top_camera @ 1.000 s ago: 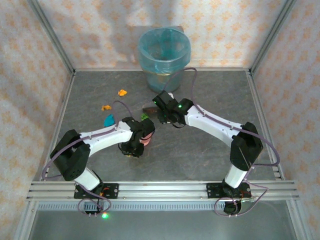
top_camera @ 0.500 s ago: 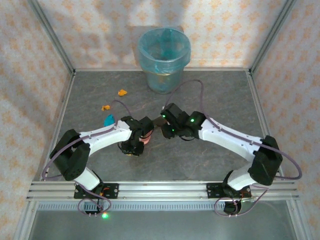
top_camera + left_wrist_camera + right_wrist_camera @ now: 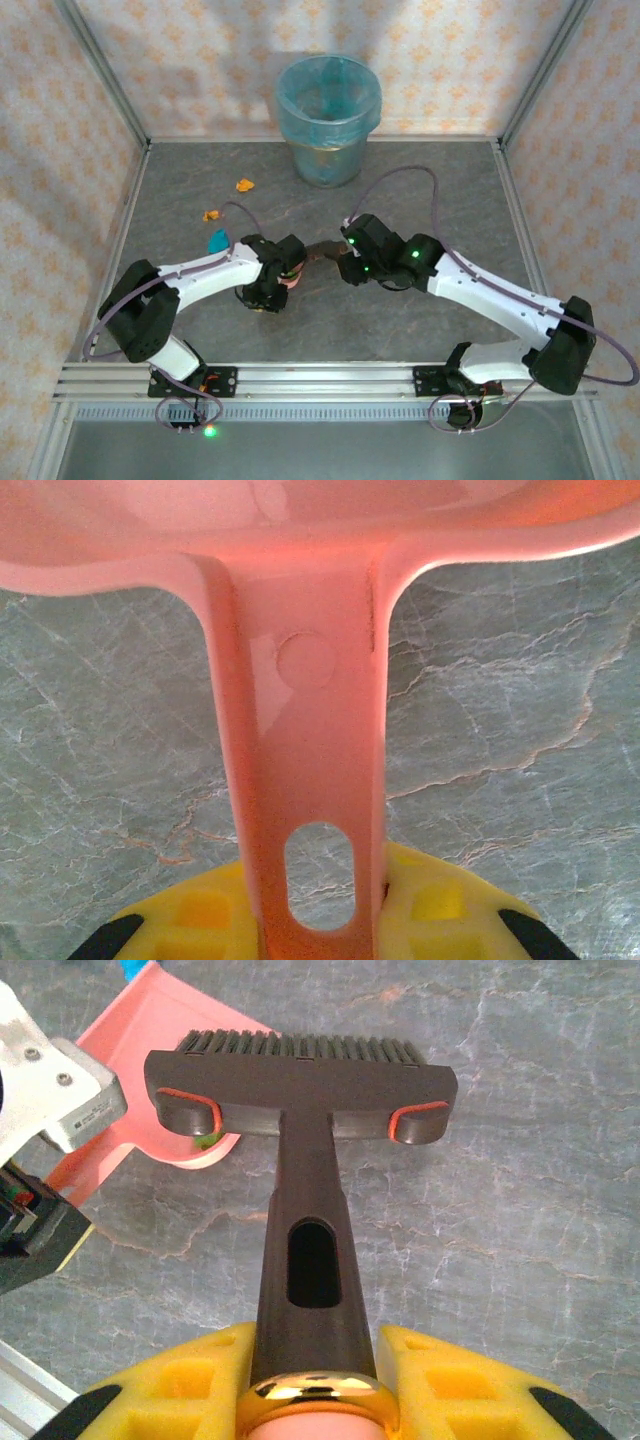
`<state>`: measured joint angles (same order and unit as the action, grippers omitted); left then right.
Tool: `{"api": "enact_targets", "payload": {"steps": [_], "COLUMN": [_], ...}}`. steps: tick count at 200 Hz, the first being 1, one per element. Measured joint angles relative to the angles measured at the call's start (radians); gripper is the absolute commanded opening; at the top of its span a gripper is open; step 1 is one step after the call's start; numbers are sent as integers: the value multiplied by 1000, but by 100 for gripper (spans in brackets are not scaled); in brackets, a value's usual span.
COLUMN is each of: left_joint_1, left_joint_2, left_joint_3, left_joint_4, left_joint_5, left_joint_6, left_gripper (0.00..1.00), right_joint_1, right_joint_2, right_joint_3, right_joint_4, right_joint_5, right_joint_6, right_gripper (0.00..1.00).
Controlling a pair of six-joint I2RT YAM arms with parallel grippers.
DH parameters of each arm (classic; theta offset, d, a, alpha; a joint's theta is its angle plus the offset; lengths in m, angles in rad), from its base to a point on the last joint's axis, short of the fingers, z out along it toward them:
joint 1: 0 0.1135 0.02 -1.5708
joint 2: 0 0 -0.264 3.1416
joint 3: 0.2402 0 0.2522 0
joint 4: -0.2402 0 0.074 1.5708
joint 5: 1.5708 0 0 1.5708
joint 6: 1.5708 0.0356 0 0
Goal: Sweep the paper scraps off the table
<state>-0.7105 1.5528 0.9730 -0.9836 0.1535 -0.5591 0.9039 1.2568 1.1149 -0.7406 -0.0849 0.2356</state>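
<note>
The pink dustpan (image 3: 300,680) is being clamped in the left claw (image 3: 320,920), the brush (image 3: 300,1070) in the right claw (image 3: 315,1380); paper scraps (image 3: 217,241) are being left unswept.

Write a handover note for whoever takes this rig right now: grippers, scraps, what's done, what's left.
Left gripper: shut on the pink dustpan, by its handle.
Right gripper: shut on the brush, head beside the pan's mouth.
Scraps: orange scrap, second orange scrap and cyan scrap lie loose on the table, left of the dustpan; green scrap shows at the pan's lip.
Done: at most the green one is in.
Left: sweep the other three into the pan, then likely empty it into the bin.
</note>
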Motion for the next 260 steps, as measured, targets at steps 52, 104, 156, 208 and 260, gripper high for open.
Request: {"api": "enact_targets", "payload": {"steps": [52, 104, 156, 208, 260], "left_joint_1": [0, 0, -5, -70, -84], "left_joint_2": [-61, -148, -290, -340, -246], "left_joint_3": [-19, -20, 27, 241, 534], "left_joint_4": [9, 1, -66, -155, -249], "left_joint_5": [0, -4, -24, -59, -89], "left_joint_6": [-16, -20, -43, -53, -39], "left_gripper": [0, 0, 0, 0, 0], "right_joint_1": [-42, -152, -250, -306, -306], "right_joint_2": [-96, -281, -342, -358, -343], "right_joint_3": [-59, -209, -337, -481, -500], "right_joint_4": [70, 183, 299, 455, 569], "right_joint_5": [87, 160, 169, 70, -23], "right_joint_6": [51, 116, 178, 242, 256], "right_gripper": [0, 0, 0, 0, 0]}}
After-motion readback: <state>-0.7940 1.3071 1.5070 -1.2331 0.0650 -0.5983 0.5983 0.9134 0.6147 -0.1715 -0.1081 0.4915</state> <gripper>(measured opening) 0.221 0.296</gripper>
